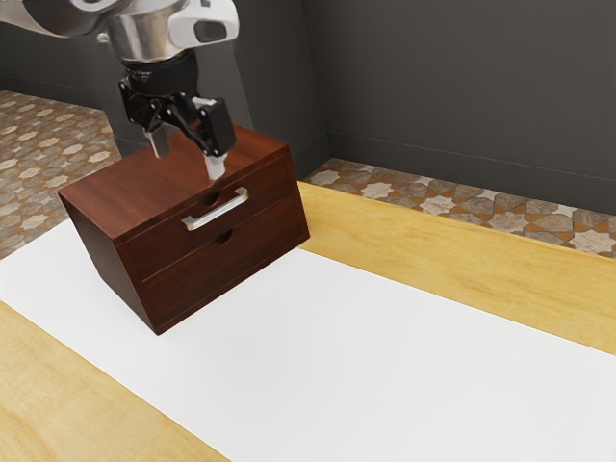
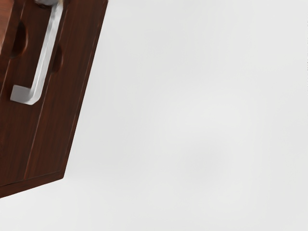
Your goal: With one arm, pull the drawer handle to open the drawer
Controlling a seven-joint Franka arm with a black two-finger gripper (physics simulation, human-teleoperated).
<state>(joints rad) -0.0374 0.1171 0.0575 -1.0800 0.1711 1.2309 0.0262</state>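
Handle: the silver handle [image 1: 216, 209] [image 2: 41, 60] lay just below my forward fingertip;
Drawer: the upper drawer [image 1: 260, 197] sat flush with the cabinet [image 1: 125, 192] front, under my jaws;
Jaws: my gripper [image 1: 188, 162] hung released, spread, grasping nothing;
Around: a white mat [image 1: 337, 356] lay beneath the cabinet.

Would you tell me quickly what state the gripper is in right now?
Gripper: open, holding nothing, fingers spread above the drawer handle.
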